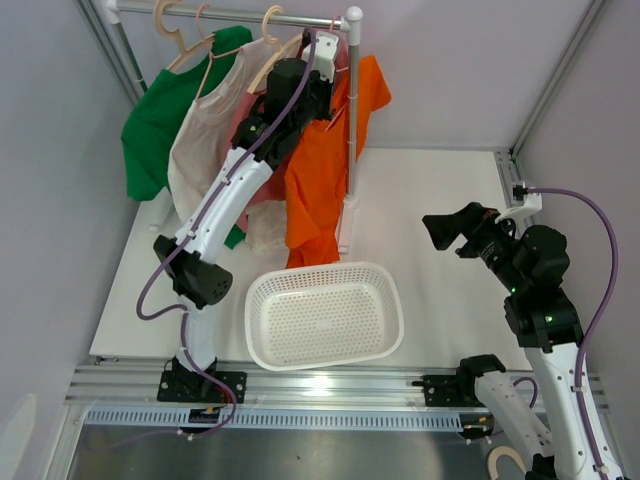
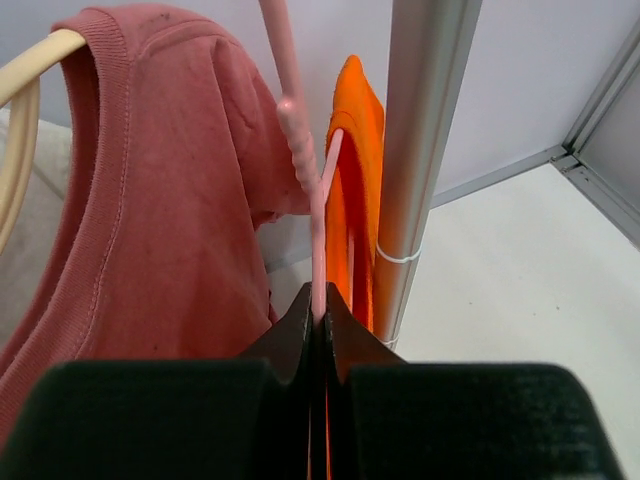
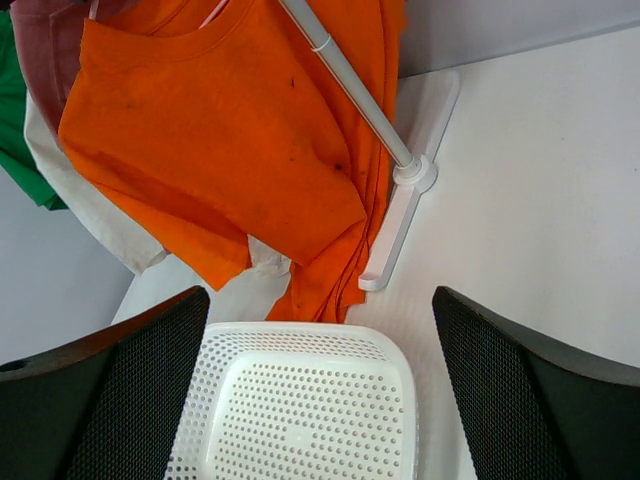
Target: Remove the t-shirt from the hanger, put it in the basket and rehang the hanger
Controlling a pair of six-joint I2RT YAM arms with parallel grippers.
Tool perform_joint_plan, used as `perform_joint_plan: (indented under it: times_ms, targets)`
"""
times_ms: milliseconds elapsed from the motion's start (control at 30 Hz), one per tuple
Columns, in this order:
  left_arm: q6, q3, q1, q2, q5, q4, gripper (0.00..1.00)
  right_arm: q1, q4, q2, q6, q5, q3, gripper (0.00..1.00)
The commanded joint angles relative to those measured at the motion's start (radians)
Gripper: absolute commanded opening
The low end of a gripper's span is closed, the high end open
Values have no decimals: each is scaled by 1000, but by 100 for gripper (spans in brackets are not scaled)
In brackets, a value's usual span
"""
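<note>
Sitting at the near centre of the table [image 1: 450, 180], the white basket [image 1: 320, 269] shows its perforated floor and walls in full. Its far rim lies just near of the rack base.

The rack [image 1: 352, 110] stands at the far left and carries four garments. From left to right these are a green shirt [image 1: 160, 130], a cream shirt [image 1: 205, 150], a pink shirt [image 2: 170, 200] and the orange t-shirt [image 1: 320, 180]. The t-shirt hangs at the right end of the rail, beside the upright post. It is on its pink hanger [image 2: 318, 230], and its hem drops toward the basket's far rim.

The left arm rises from its base at the near left, bends at an elbow low on the left, then reaches far and right up to the rail. The left gripper [image 2: 318, 300] is clamped on the thin pink hanger wire, with its jaws pressed together around it. The pink shirt is on its left and the t-shirt's orange fabric is just beyond the wire.

The right arm stands raised at the right side, well apart from rack and basket. The right gripper [image 1: 436, 231] points left toward them, with its jaws spread wide and nothing between them.
</note>
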Motion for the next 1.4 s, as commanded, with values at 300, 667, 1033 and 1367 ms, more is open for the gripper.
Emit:
perform_joint_plan:
  times_ms: [300, 667, 1033, 1367]
  targets:
    - [43, -37, -25, -80, -76, 130, 38, 4, 24, -1, 4, -12, -15, 100]
    - [31, -137, -42, -119, -140, 221, 31, 4, 21, -3, 6, -17, -15, 99]
    - [35, -120, -42, -116, -148, 222, 1, 4, 24, -3, 10, -21, -19, 100]
    - [66, -88, -48, -162, -183, 279, 1, 4, 24, -3, 10, -31, -22, 99]
